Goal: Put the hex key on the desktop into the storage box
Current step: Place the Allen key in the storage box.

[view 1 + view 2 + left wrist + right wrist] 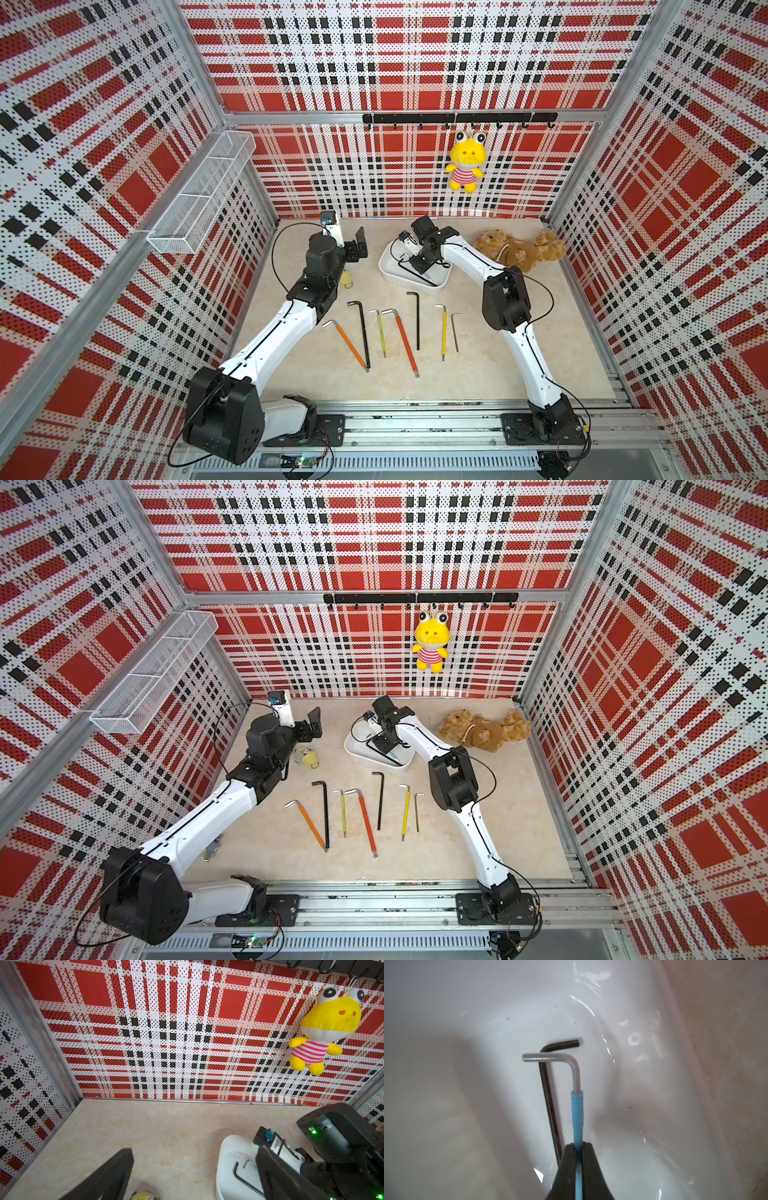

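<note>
Left gripper (194, 1152) jaws stood wide apart above the desk (166, 1126). One jaw overlapped the white box (228, 1147). A black key (239, 1178) lay inside, with the bent end of a blue-sleeved key (247, 1162) beside it. Right arm (336, 1136) reached over the box. Frog plush (330, 1022) hung on the plaid wall (166, 1043). Yellow toy (143, 1196) was cut off at the frame edge.

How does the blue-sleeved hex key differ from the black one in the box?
The blue-sleeved hex key has a silver bend; the black hex key is dark throughout. The right gripper pinches the blue one; the black one lies loose in the storage box. Both are L-shaped.
</note>
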